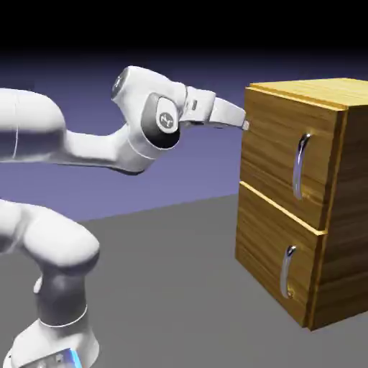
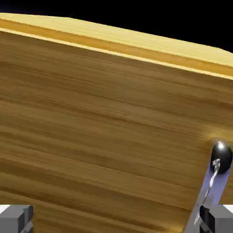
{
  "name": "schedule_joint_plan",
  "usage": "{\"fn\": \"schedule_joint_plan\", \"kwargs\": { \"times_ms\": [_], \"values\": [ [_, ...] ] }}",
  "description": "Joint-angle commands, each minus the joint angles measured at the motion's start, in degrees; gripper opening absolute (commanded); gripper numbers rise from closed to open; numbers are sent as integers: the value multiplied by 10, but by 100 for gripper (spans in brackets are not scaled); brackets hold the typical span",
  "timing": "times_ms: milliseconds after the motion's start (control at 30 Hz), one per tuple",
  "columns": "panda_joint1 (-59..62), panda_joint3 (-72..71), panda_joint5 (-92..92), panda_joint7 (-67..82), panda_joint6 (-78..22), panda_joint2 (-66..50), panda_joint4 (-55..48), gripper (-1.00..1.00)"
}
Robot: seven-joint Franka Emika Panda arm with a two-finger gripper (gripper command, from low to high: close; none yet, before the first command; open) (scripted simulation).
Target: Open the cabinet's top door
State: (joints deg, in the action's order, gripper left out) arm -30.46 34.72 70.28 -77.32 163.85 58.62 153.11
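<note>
One end effector [image 2: 117, 219], spread wide and holding nothing; top door [image 2: 104, 118] ahead of it, shut, curved handle [image 2: 210, 182] near its right fingertip in hand view.

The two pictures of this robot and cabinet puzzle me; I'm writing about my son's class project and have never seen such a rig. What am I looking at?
The machine is a white robot arm with a two-finger gripper, shown in a computer simulation. The exterior view comes from a camera standing off to one side: the arm reaches toward a wooden cabinet with two stacked doors, each with a curved silver handle. The hand view comes from a camera on the hand, looking along the gripper. It is mostly filled by the top door, with its handle at the lower right. The grey fingertips stand apart at the bottom, and nothing is held. The top door looks closed.
</note>
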Motion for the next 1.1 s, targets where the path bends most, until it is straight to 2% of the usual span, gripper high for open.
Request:
{"fn": "schedule_joint_plan", "kwargs": {
  "times_ms": [0, 1067],
  "values": [
    [-11, 12, 25, -12, -4, 9, -3, 0],
    [-348, 406, 822, -408, -119, 304, -92, 0]
  ]
}}
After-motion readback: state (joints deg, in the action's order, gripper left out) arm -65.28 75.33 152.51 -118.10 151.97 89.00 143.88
